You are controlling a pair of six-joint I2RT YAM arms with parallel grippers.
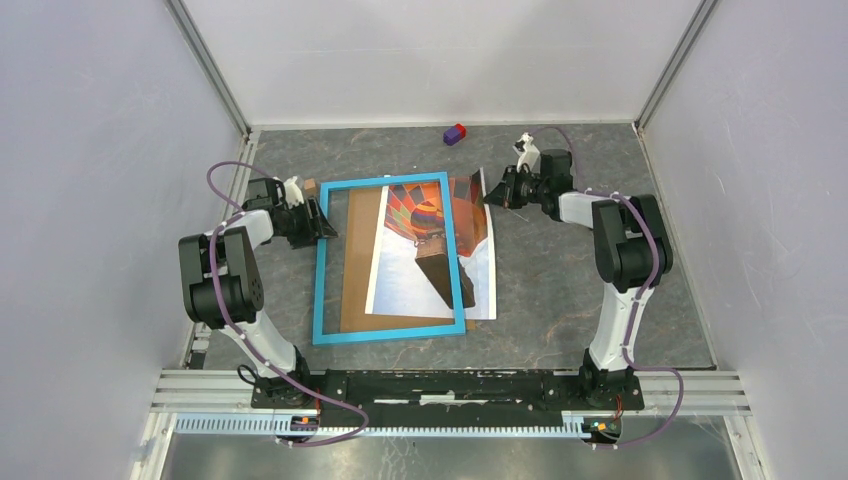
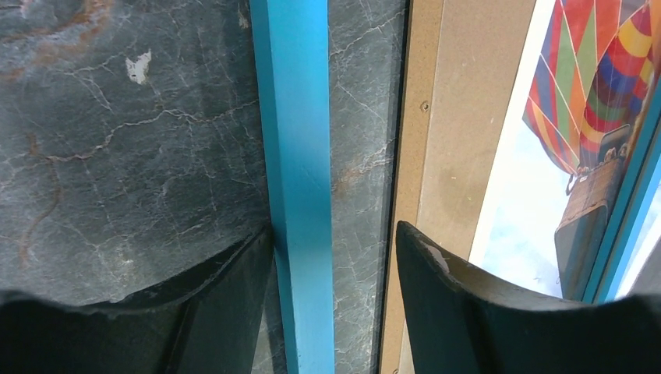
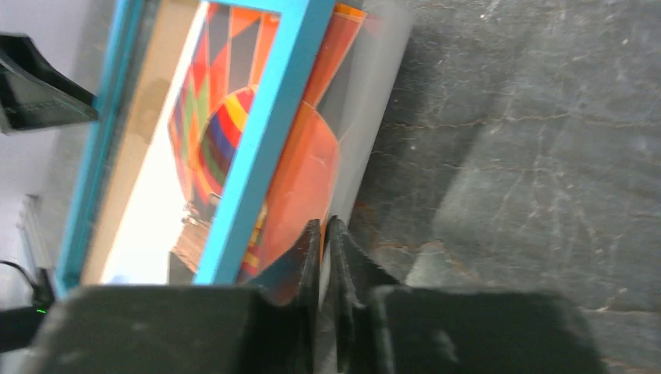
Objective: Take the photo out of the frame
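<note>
The frame (image 1: 318,290) lies flat on the dark table, its blue border around a brown backboard (image 1: 355,270). The photo (image 1: 482,270) of a hot-air balloon sits shifted right, sticking out past the frame's right bar. My right gripper (image 1: 492,195) is shut on the photo's far right corner, which curls upward. In the right wrist view the fingertips (image 3: 323,222) pinch the orange edge of the photo (image 3: 304,171) beside the frame's bar (image 3: 265,132). My left gripper (image 1: 325,222) is open astride the frame's left bar (image 2: 296,156): one finger (image 2: 249,257) rests against it, the other (image 2: 425,257) hangs over the backboard (image 2: 460,117).
A small purple and red block (image 1: 455,134) lies near the back wall. A small brown block (image 1: 311,185) sits just behind the left gripper. Grey enclosure walls close in on both sides, and a metal rail (image 1: 450,385) runs along the near edge.
</note>
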